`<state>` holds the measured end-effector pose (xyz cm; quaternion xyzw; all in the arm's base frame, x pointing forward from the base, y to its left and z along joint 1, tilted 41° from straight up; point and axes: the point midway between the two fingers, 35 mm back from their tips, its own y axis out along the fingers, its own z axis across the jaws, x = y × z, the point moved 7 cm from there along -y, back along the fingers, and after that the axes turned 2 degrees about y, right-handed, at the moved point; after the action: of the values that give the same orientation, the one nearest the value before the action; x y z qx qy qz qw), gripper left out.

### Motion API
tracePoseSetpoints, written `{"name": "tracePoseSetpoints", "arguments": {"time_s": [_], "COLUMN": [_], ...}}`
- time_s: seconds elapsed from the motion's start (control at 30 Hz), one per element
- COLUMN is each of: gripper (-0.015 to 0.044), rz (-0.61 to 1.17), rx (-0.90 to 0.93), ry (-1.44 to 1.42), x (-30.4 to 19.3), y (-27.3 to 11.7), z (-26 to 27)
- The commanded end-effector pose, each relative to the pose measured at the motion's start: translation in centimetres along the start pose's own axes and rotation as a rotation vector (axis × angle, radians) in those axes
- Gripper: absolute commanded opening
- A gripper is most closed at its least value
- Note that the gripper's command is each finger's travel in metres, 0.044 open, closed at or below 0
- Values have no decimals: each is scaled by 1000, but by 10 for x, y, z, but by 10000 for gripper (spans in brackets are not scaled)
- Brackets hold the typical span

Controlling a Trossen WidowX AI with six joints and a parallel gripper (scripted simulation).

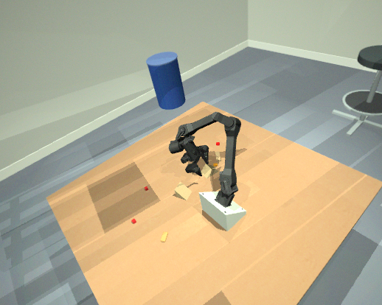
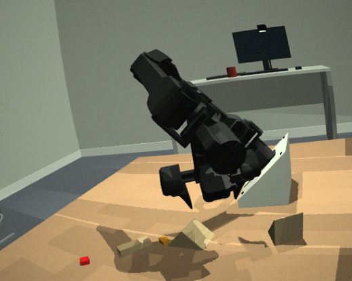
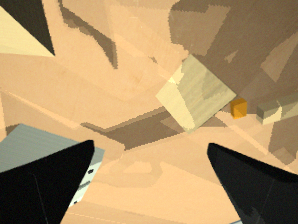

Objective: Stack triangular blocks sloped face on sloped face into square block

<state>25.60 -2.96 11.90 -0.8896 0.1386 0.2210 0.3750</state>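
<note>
Triangular blocks: apart, stacking not begun. Gripper spread, empty; next move requires aligning over one block and gripping it squarely.

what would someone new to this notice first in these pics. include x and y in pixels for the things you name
Probably the black arm [image 1: 231, 147] [image 2: 223, 146], arched over the wooden table from its pale wedge-shaped base [image 1: 223, 219] [image 2: 272, 190], its end effector [image 1: 205, 170] [image 3: 151, 146] open above the blocks. Next, likely the tall blue cylinder [image 1: 168, 82] beyond the table's far edge and the dark monitor [image 2: 261, 45] on the desk behind.
</note>
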Motion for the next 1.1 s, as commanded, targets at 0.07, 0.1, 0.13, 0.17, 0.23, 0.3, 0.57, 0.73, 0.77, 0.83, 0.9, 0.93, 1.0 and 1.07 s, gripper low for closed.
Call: {"name": "tracePoseSetpoints", "arguments": {"time_s": [0.07, 0.1, 0.13, 0.17, 0.23, 0.3, 0.57, 0.73, 0.77, 0.83, 0.9, 0.93, 1.0, 1.07], "gripper": [440, 440, 440, 440, 440, 440, 440, 440, 440, 440, 440, 440, 440, 440], "rz": [147, 147, 147, 147, 147, 147, 147, 140, 142, 148, 160, 168, 188, 203], "rx": [-478, -478, -478, -478, -478, -478, -478, -473, -474, -476, -478, -480, -483, -484], "ry": [-856, -856, -856, -856, -856, -856, -857, -879, -882, -888, -892, -893, -894, -894], "x": [19, 19, 19, 19, 19, 19, 20, 26, 27, 28, 29, 28, 27, 26], "y": [-12, -12, -12, -12, -12, -12, -11, 18, 24, 37, 50, 56, 68, 76], "z": [38, 38, 38, 38, 38, 38, 37, 23, 19, 12, 5, 2, -5, -9]}}
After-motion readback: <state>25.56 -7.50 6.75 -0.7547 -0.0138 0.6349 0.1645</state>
